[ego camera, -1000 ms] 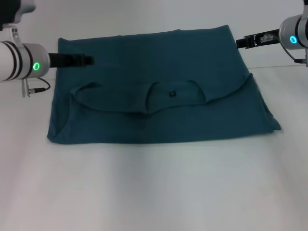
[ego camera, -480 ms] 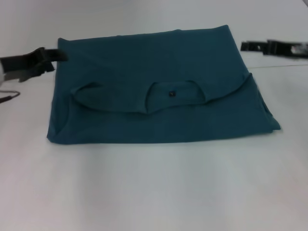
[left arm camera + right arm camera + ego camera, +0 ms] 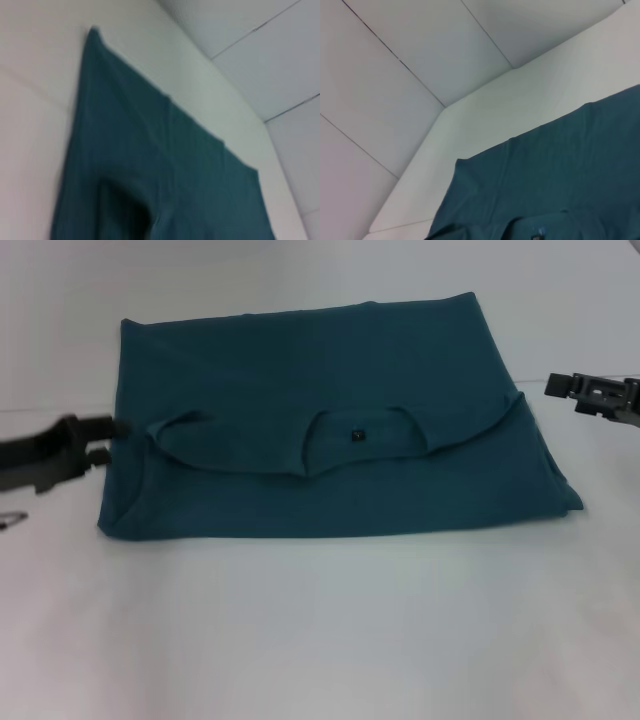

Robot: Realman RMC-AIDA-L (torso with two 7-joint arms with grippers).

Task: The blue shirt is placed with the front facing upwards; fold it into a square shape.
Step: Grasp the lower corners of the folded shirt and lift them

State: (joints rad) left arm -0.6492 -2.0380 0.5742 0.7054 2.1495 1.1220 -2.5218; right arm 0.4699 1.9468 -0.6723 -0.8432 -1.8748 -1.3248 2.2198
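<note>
- One fold looks done — large dark teal-blue cotton shirt [image 3: 330,430] lies doubled on the white table [image 3: 320,630], collar label up.
- Left gripper [image 3: 105,432] hovers above its left edge, right gripper [image 3: 560,387] hangs apart — finger states I cannot tell.
- Next likely calls for gripping a side edge.

The blue shirt [image 3: 330,430] lies flat on the table [image 3: 320,640], folded over itself, filling the middle and far part of the surface. Its collar [image 3: 360,435] sits near the middle of the cloth, with the label [image 3: 359,435] inside it. The left gripper [image 3: 95,440] is at the shirt's left edge, hovering above it, about level with the collar. The right gripper [image 3: 565,388] is off the shirt's right edge, apart from the cloth. A wall [image 3: 420,60] stands behind the table.
</note>
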